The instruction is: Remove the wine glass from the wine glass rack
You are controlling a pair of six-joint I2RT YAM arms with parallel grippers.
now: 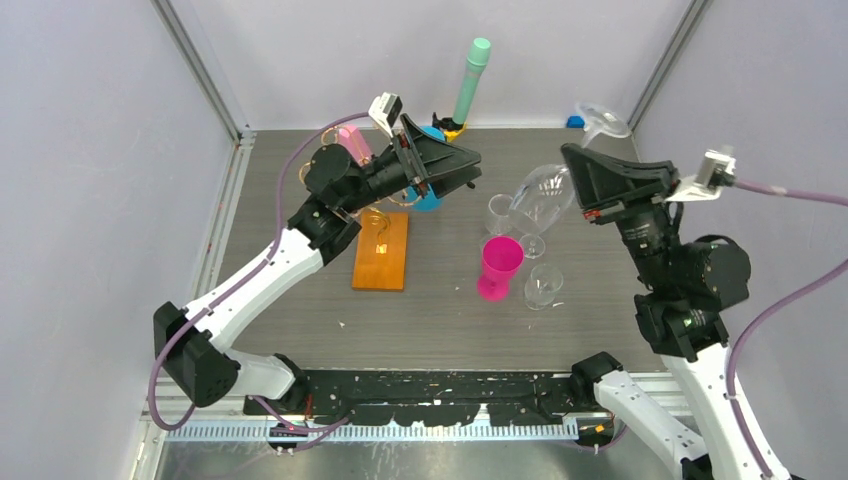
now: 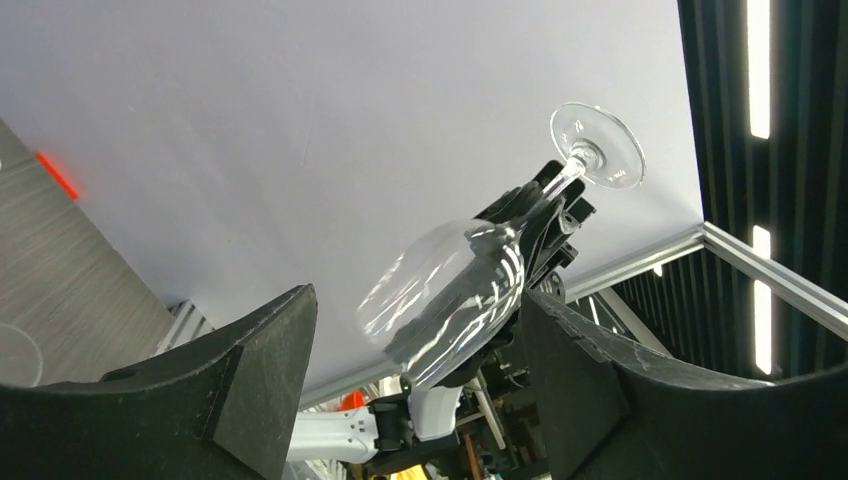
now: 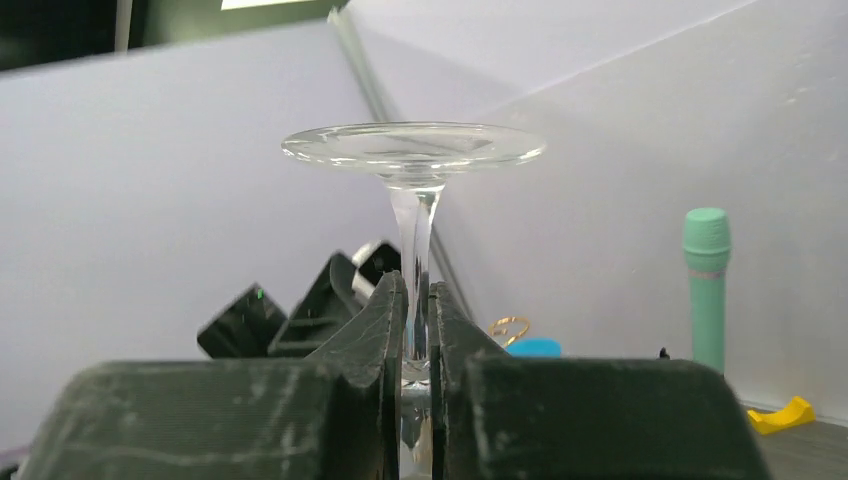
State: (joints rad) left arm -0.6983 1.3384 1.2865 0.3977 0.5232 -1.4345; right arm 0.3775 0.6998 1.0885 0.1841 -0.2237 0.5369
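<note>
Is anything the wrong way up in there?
Yes: the wine glass hangs in the air, tilted bowl-down with its foot up, pinched by its stem in the right tool. Nothing looks spilled or broken.

**Bright, even light; glare on glass, softness close to the lens**

From above, the table (image 1: 440,330) is lit evenly and brightly, and shadows under things are faint and soft-edged. The wine glass (image 1: 543,195) carries white streaks of glare on its bowl. In the left wrist view, ceiling light strips (image 2: 760,70) at the right edge are blown out white against dark panels. In the right wrist view, the right gripper (image 3: 417,310), close to the lens, looks soft and grainy.
</note>
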